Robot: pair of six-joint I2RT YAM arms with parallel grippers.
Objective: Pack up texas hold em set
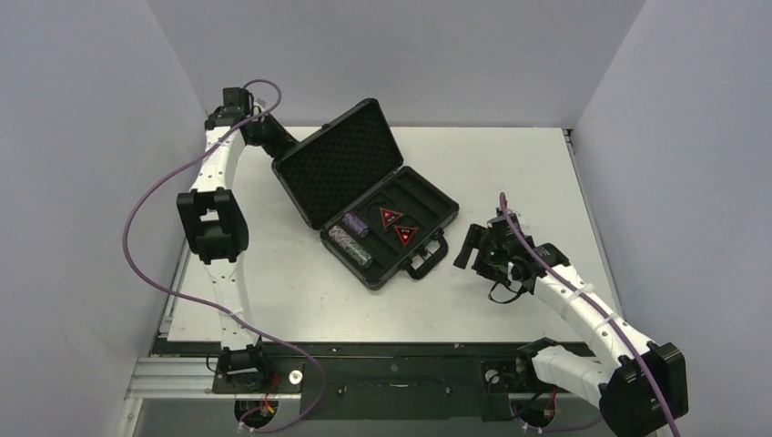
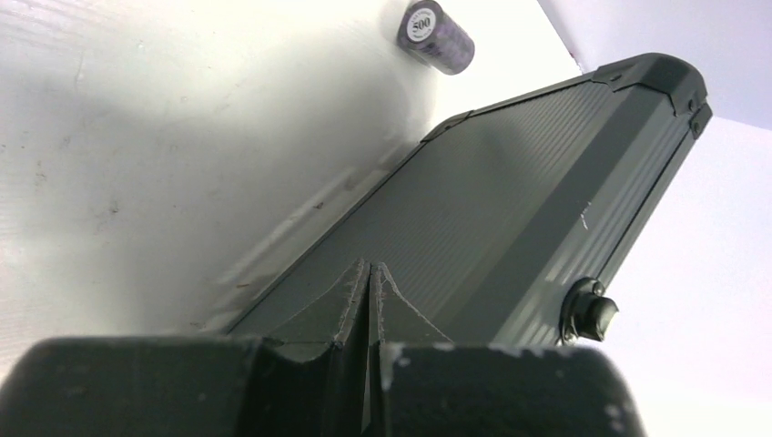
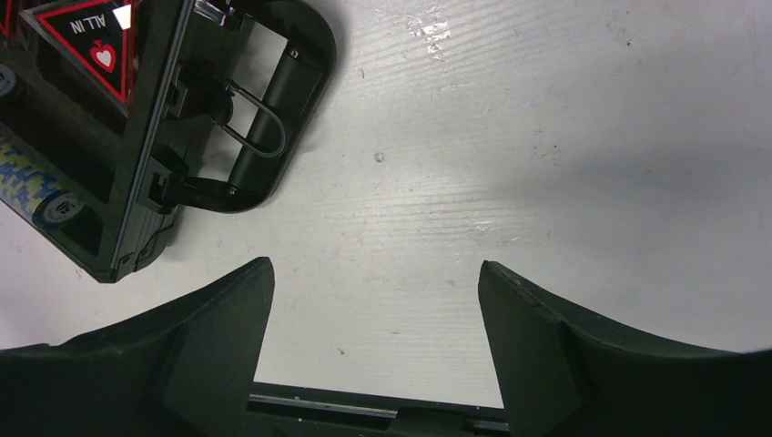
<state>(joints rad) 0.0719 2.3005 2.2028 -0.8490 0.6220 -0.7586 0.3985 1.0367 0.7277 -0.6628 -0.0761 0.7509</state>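
The black briefcase (image 1: 423, 221) lies open at mid-table, with its foam-lined lid (image 1: 339, 159) standing up at the back left. Two chip stacks (image 1: 351, 235) and two red-and-black triangular tokens (image 1: 398, 225) lie in its tray. My left gripper (image 1: 269, 138) is behind the lid. In the left wrist view it (image 2: 369, 270) is shut and empty, tips at the lid's ribbed outer face (image 2: 510, 200). A third chip stack (image 2: 437, 36), marked 500, lies on the table behind the case. My right gripper (image 1: 472, 259) (image 3: 375, 267) is open and empty over bare table, right of the handle (image 3: 264, 118).
White table (image 1: 510, 173) boxed in by grey walls on three sides. A round knob (image 2: 592, 314) sticks out of the lid's edge near my left fingers. The right wrist view shows one token (image 3: 96, 45) and a chip stack (image 3: 36, 187) in the tray.
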